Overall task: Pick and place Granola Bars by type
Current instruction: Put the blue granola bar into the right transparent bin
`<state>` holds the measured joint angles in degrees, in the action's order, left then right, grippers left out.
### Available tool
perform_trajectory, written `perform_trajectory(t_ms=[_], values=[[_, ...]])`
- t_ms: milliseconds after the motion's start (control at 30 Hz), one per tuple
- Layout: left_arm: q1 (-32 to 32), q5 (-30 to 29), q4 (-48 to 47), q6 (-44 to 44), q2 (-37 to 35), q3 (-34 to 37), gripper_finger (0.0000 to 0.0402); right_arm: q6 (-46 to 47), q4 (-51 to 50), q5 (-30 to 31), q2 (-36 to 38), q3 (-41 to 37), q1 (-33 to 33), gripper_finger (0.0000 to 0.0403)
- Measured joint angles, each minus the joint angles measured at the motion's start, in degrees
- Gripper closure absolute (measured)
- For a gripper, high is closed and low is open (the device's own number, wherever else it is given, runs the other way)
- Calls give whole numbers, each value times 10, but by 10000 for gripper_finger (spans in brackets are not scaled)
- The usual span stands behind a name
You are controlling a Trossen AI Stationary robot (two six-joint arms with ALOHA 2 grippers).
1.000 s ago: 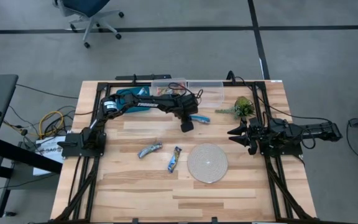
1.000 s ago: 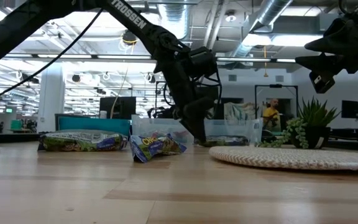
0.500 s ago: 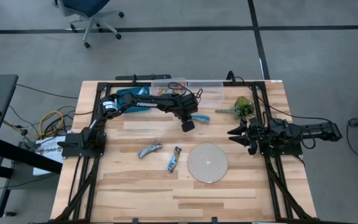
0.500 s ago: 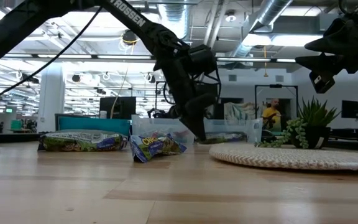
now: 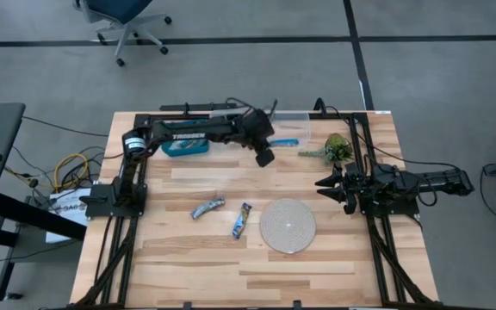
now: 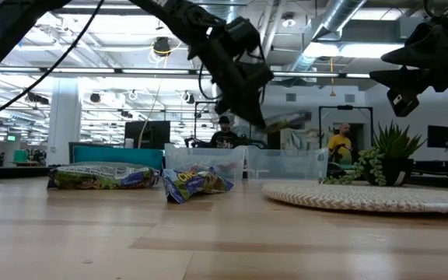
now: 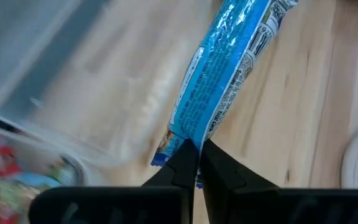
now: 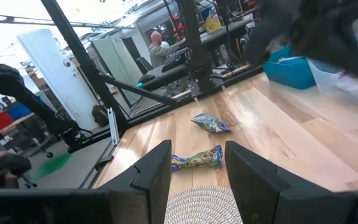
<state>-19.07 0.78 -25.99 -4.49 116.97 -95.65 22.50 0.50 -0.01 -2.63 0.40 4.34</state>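
Even, bright overhead light; table [image 5: 257, 258] shadows soft and faint. Low view backlit by ceiling lamps [image 6: 160, 47], the left arm [image 6: 224, 54] a motion-blurred silhouette. Left wrist view smeared around the bin [image 7: 36, 93]. Right wrist view blurs the near arm [image 8: 316, 31].

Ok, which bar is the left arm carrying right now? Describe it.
Start at the clear bin on the table's far edge. The left pincer hangs just in front of it, shut on a blue-and-white bar by one end. The two multicoloured bars lie flat, nearer the round mat.

Grey floor [image 5: 420, 77], an office chair [image 5: 127, 17], ceiling ducts [image 6: 341, 23] overhead.
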Motion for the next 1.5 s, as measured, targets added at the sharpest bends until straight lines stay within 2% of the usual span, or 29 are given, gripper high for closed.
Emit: perform_trajectory(t_ms=[333,433,600,733,967,1100,1233,1500], values=[[-42,-22,-26,34,25,-143,397,0,0,0,0,0,0,262],[-53,-22,-64,37,44,-178,397,0,0,0,0,0,0,261],[-56,-23,-75,47,60,-201,388,0,0,0,0,0,0,260],[-56,-20,-79,74,60,-201,344,0,0,0,0,0,0,261],[-56,-47,-76,89,60,-201,226,0,0,0,0,0,0,259],[-54,-47,-76,78,60,-201,188,0,0,0,0,0,0,262],[-46,-47,-97,59,60,-201,185,0,0,0,0,0,0,261],[-14,-44,-208,47,36,-201,220,0,0,0,0,0,0,260]])
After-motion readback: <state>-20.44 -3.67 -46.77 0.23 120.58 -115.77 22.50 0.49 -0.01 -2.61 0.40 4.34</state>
